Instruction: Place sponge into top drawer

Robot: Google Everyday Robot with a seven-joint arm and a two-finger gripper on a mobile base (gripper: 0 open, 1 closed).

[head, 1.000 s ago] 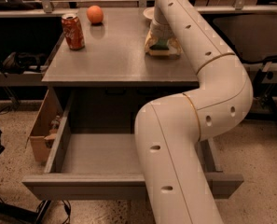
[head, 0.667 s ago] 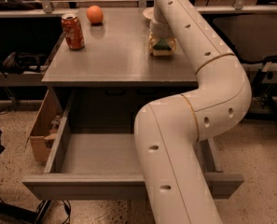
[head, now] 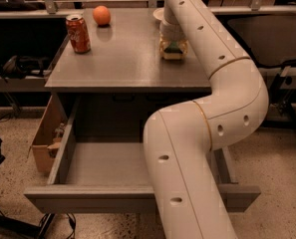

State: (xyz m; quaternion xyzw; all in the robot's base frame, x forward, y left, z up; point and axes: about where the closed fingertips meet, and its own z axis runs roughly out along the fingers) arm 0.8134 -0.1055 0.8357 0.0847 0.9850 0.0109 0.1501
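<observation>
The sponge (head: pixel 173 50), dark green on top with a pale yellow base, lies on the grey cabinet top (head: pixel 122 59) at the back right. My gripper (head: pixel 173 43) is right over it and down on it, covering most of its top. The top drawer (head: pixel 87 197) is pulled wide open below the cabinet top, and its grey inside shows nothing in it. My white arm (head: pixel 202 143) rises across the drawer's right part and hides it.
A red soda can (head: pixel 79 33) and an orange (head: pixel 101 15) stand at the back left of the cabinet top. A white bowl (head: pixel 159 15) peeks out behind my arm. A brown cardboard box (head: pixel 44 141) sits on the floor left of the drawer.
My gripper has closed on the sponge. The drawer, can and orange have not moved.
</observation>
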